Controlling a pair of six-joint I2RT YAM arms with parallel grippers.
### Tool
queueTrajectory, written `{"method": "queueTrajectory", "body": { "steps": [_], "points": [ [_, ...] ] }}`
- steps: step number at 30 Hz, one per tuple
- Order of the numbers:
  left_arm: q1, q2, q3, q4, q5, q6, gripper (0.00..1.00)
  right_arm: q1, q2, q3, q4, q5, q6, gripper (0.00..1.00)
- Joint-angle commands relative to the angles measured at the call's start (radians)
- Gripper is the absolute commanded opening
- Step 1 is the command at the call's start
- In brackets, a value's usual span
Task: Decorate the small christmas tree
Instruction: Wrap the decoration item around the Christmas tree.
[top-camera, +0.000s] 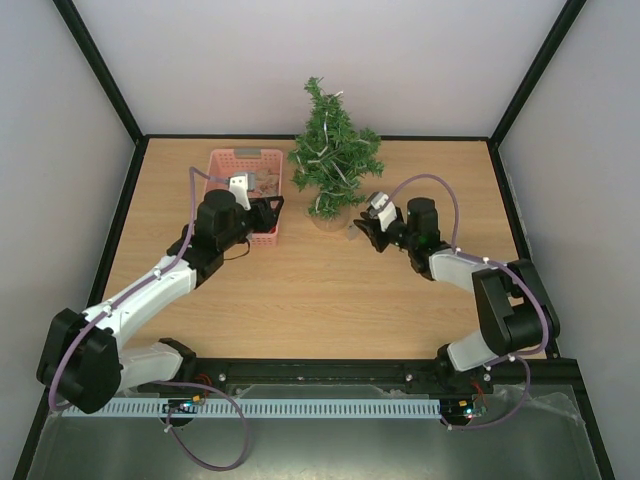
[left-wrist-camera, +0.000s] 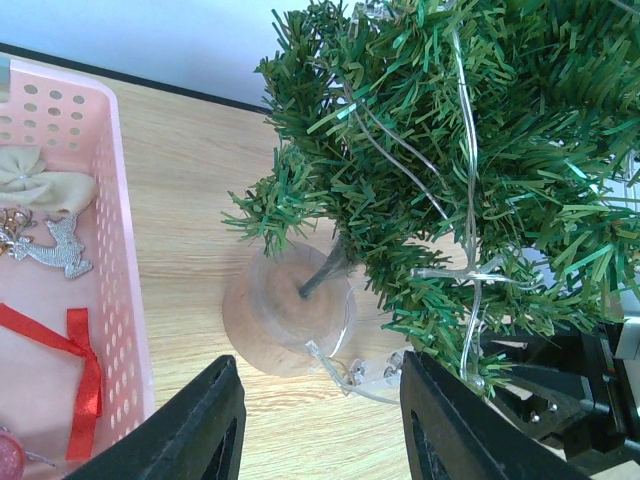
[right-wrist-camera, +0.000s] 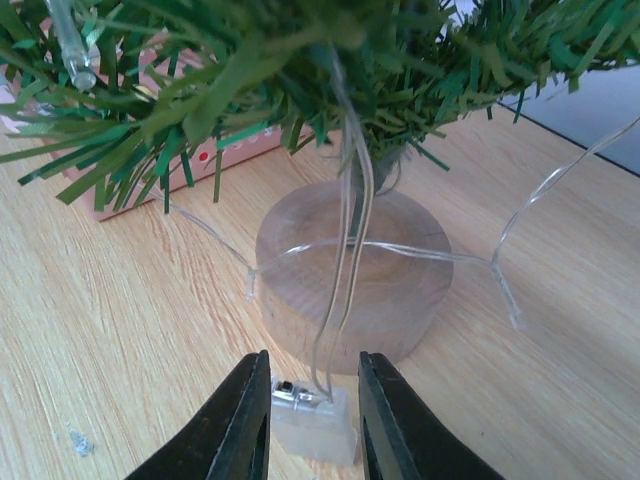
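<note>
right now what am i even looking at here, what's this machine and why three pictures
Two robot arms, the left arm and the right arm, are bolted to a wooden table. The wide picture is from a camera above; the other two are from cameras on each wrist. On the table stand a small christmas tree on a round wooden base and a pink basket of ornaments. The left fingers are open and hold nothing. The right fingers seem to pinch a small clear box whose thin wires run up into the tree.

Top view looks down from behind — wrist views, close, share the small christmas tree (left-wrist-camera: 450, 150).
</note>
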Motion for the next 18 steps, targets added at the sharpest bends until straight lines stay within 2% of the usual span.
{"method": "queueTrajectory", "body": {
  "steps": [1, 8, 12, 13, 18],
  "points": [
    [0.002, -0.014, -0.011, -0.001, 0.006, 0.005, 0.44, 0.006, 0.015, 0.037, 0.051, -0.003, -0.03, 0.22],
    [0.002, -0.008, -0.014, 0.002, 0.004, 0.004, 0.44, 0.006, 0.042, 0.062, 0.013, -0.004, -0.058, 0.19],
    [0.003, -0.005, -0.012, 0.002, 0.003, 0.005, 0.45, 0.006, 0.049, 0.077, -0.012, -0.005, -0.069, 0.03],
    [0.002, -0.003, -0.009, 0.001, 0.003, 0.007, 0.45, 0.006, 0.046, 0.077, -0.02, 0.003, -0.073, 0.02],
    [0.002, 0.008, 0.011, -0.013, 0.006, 0.022, 0.45, 0.006, -0.042, 0.039, 0.011, 0.151, -0.066, 0.02]
  ]
}}
